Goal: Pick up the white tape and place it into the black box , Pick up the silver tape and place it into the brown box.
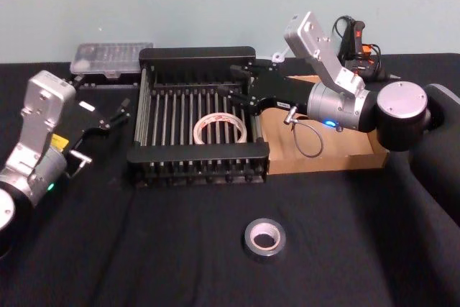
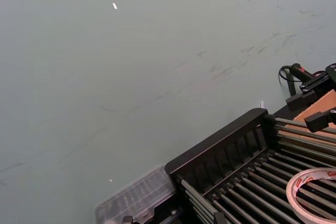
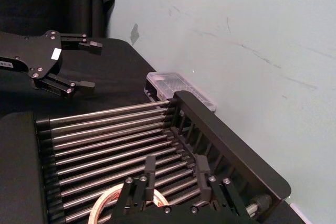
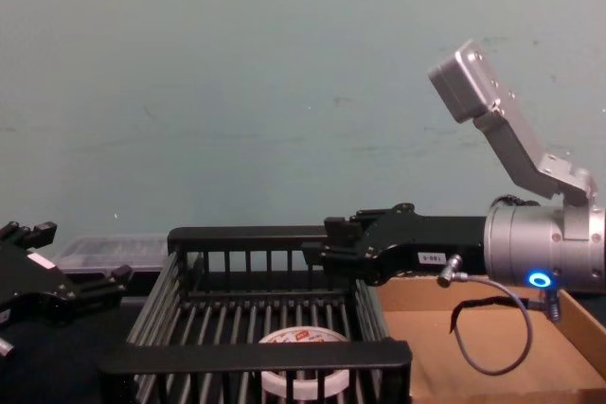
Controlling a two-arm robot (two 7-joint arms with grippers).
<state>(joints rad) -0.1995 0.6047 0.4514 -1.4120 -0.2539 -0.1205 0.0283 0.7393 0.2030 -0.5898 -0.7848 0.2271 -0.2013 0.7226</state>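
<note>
The right gripper reaches level over the black box, fingers spread and empty, above the white tape lying flat on the box's ribbed bottom. The silver tape lies near the desk's front edge, the brown box touches the black box's right side, and the left gripper hangs spread and empty by its left side.

Soft, even light fills the scene, with faint shadows. The black desk swallows detail. A clear case looks blurred.

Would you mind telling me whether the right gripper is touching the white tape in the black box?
Apart. In the chest view the open right gripper hangs above the white tape, which lies on the black box floor.
</note>
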